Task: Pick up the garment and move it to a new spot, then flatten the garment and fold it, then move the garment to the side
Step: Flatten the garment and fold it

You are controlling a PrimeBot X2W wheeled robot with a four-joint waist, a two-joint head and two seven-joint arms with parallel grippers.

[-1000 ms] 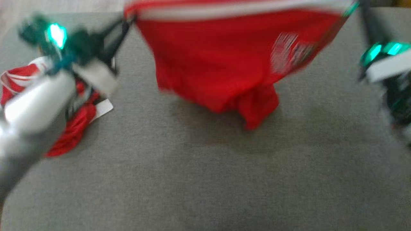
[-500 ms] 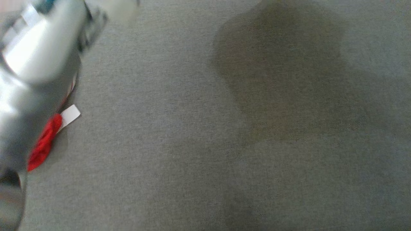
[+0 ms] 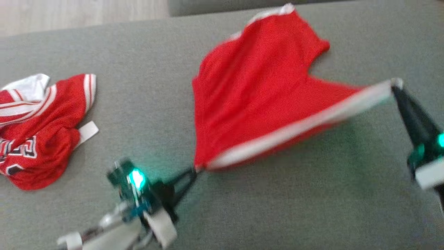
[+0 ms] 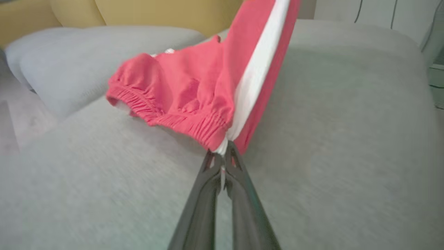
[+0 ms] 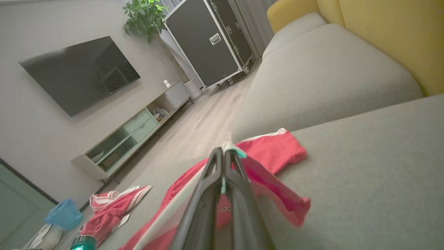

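The garment (image 3: pixel 256 100) is a pair of red shorts with a white side stripe, stretched between my two grippers over the grey sofa cushion (image 3: pixel 277 208). My left gripper (image 3: pixel 195 169) is shut on the near-left corner at the elastic waistband. My right gripper (image 3: pixel 395 85) is shut on the other end of the white stripe. The far part of the shorts rests on the cushion. In the left wrist view the fingertips (image 4: pixel 222 154) pinch the stripe of the garment (image 4: pixel 180 90). In the right wrist view the fingertips (image 5: pixel 224 150) pinch the garment (image 5: pixel 274 152) too.
A crumpled red and white jersey (image 3: pixel 41 132) lies at the cushion's left edge. Wooden floor (image 3: pixel 69 14) runs beyond the far edge. A yellow backrest (image 5: pixel 392 38) and a second grey cushion (image 5: pixel 322 73) stand behind. A blue tub stands past the jersey, off the cushion.
The head view has shifted a lot. The garment hung from both grippers at the top of the view, left it, and now stretches low over the cushion, its far end resting there.
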